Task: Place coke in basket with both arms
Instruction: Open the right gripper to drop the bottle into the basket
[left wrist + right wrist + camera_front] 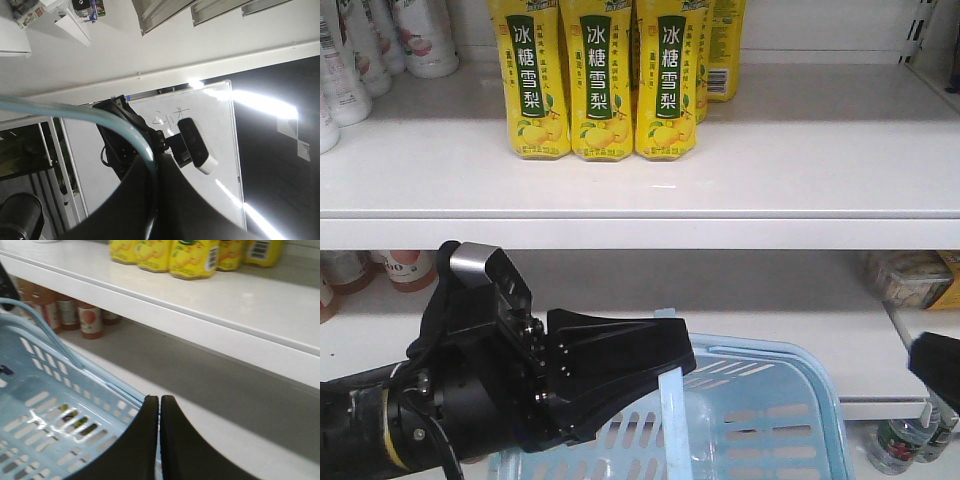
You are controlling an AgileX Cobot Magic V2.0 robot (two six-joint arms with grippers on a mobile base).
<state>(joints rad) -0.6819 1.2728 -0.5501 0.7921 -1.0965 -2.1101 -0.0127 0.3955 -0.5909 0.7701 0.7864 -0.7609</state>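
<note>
Front-facing view shows the left gripper (pixel 665 385) low in the foreground, its black jaws pinched onto the pale strap handle (pixel 672 420) of the light blue basket (pixel 770 420). That hold makes sense for a 2-arm job: one arm carries the basket up by its handle in front of the shelves so the other has an open mouth to drop a drink into. The left wrist view agrees, with the handle (pixel 100 122) curving straight into the dark jaws and only ceiling and a whiteboard (pixel 200 130) beyond, so that wrist is tipped upward as it bears the load.

Over on the right, the right gripper (pixel 159 405) hangs out beside the basket, jaws pressed together with only a hairline slit between them and nothing in them. In the front view only a dark corner of it (pixel 935 365) shows at the frame edge.

No coke can be made out in any view. The white shelf (pixel 640 190) carries 3 yellow pear-drink bottles (pixel 600 80) in front, and small brown bottles (pixel 90 320) stand on the lower shelf. Judging by the empty right jaws, fetching the coke is not yet done.
</note>
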